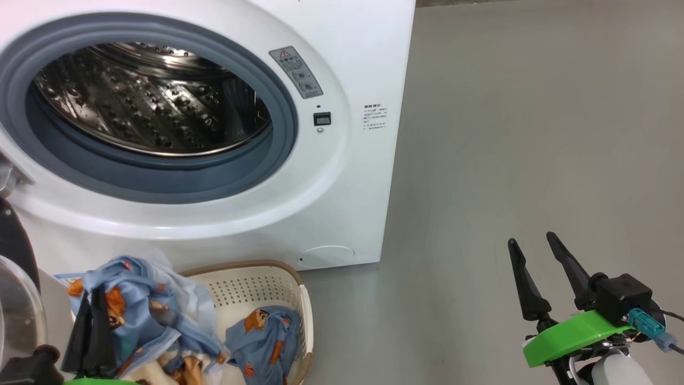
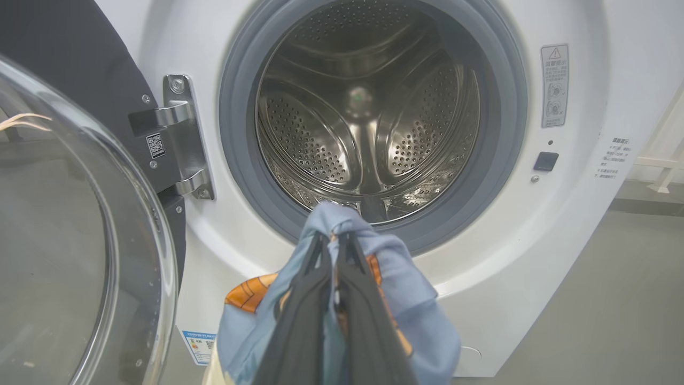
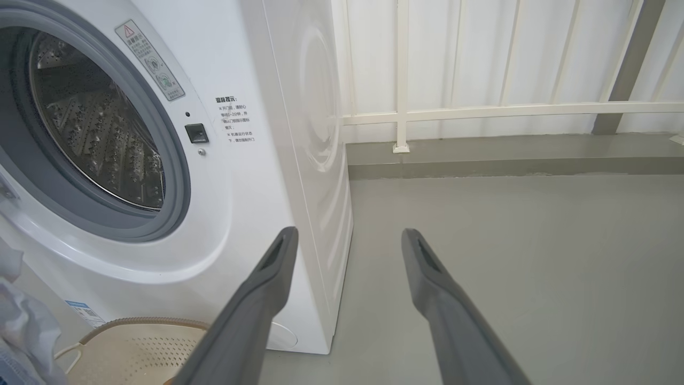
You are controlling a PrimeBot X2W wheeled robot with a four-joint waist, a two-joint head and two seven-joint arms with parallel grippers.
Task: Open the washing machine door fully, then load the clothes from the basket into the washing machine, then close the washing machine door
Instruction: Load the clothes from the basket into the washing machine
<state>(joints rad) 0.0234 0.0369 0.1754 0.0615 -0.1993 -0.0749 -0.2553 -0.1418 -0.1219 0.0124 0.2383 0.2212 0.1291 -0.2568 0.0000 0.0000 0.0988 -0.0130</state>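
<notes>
Left gripper (image 2: 334, 238): fingers pressed together on a bundle of clothes (image 2: 398, 283), with blue fabric draped over both sides of them.
Held bundle: at the robot's lower left, over the basket (image 1: 256, 286). Whether its lower folds are clear of the basket cannot be told.
Direction: the drum (image 2: 368, 107) mouth lies straight ahead of the fingertips and higher. In the left wrist view the fingers point at the lower lip of the gasket (image 2: 240, 160), so the move probably needs to go forward and up over that lip.
Door (image 2: 69, 240): open on its hinge (image 2: 184, 139) at the left, its glass bowl close beside the arm. The bundle should likely keep right of it.
Basket: on the floor against the front of the machine (image 1: 352, 176). A second bundle (image 1: 264, 337) lies inside, right of the held one.
Right gripper (image 1: 529, 240): fingers spread wide and holding nothing, over bare floor (image 1: 534, 133) right of the machine, farther from the opening than the left.
Stage: the drum looks empty, so this seems to be the first load.
</notes>
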